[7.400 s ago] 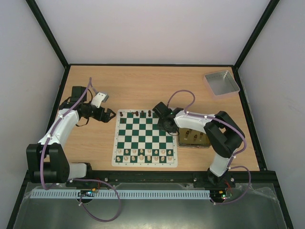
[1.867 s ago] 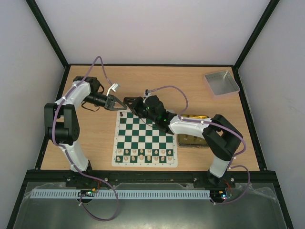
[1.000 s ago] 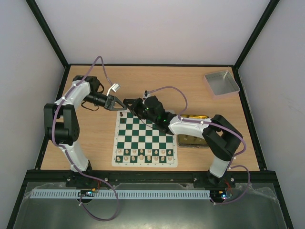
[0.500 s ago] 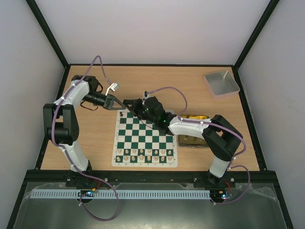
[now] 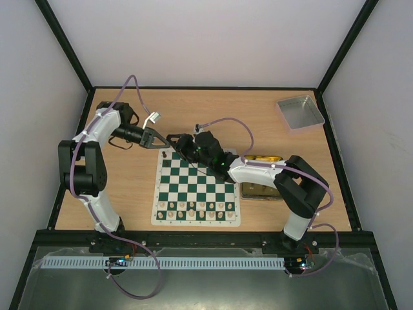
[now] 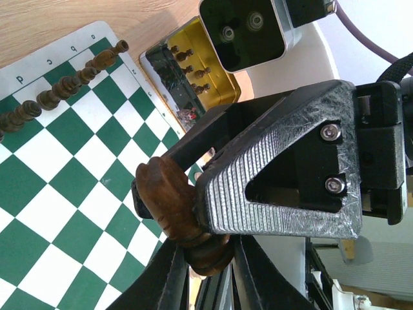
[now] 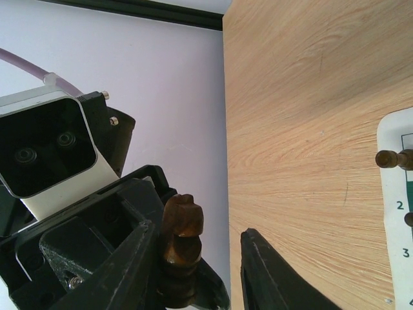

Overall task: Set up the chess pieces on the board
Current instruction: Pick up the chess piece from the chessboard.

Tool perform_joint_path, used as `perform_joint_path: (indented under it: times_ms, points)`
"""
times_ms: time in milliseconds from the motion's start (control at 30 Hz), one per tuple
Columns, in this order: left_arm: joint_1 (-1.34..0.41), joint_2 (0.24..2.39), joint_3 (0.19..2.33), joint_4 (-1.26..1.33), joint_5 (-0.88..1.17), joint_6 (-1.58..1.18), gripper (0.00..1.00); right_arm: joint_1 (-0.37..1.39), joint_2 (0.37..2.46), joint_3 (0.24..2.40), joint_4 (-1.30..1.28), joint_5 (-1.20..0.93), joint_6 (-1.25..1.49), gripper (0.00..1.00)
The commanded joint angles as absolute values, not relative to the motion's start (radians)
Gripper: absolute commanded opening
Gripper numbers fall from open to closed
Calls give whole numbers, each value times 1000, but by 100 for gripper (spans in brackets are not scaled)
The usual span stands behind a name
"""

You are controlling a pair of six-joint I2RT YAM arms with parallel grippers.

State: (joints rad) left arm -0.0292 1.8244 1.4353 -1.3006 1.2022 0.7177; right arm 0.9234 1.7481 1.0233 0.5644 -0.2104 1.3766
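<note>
A dark brown knight (image 6: pixel 169 205), one of the chess pieces, hangs above the far left corner of the board (image 5: pixel 197 187). My left gripper (image 6: pixel 205 261) is shut on its base. It meets my right gripper (image 5: pixel 175 139) tip to tip there. In the right wrist view the knight (image 7: pixel 182 225) leans by one finger of my open right gripper (image 7: pixel 199 231), with a clear gap to the other finger (image 7: pixel 264 265). A row of dark pieces (image 6: pixel 64 84) stands along the board's far edge. One dark piece (image 5: pixel 166 155) stands at the far left corner.
Pale cream pieces (image 5: pixel 197 208) line the board's near rows. A gold tin (image 5: pixel 261 184) holding dark pieces (image 6: pixel 187 61) sits right of the board, partly under my right arm. A grey tray (image 5: pixel 300 111) lies at the table's far right corner.
My left gripper closed on the knight's base about half a second ago, and my right gripper's jaws have just spread apart. Before that, both grippers rose, moved sideways and turned.
</note>
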Motion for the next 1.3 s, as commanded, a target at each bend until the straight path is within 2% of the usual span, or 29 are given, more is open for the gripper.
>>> perform_joint_path:
  times_ms: [0, 533, 833, 1267]
  points:
    - [-23, 1781, 1465, -1295, 1243, 731, 2, 945, 1732, 1012, 495, -232, 1360, 31]
    - [-38, 1724, 1409, -1295, 1166, 758, 2, 943, 1701, 1022, 448, -226, 1314, 36]
    - [-52, 1725, 1384, -1293, 1139, 779, 2, 942, 1704, 1045, 450, -244, 1308, 44]
    - [-63, 1718, 1346, -1292, 1124, 804, 2, 937, 1726, 1095, 435, -232, 1310, 45]
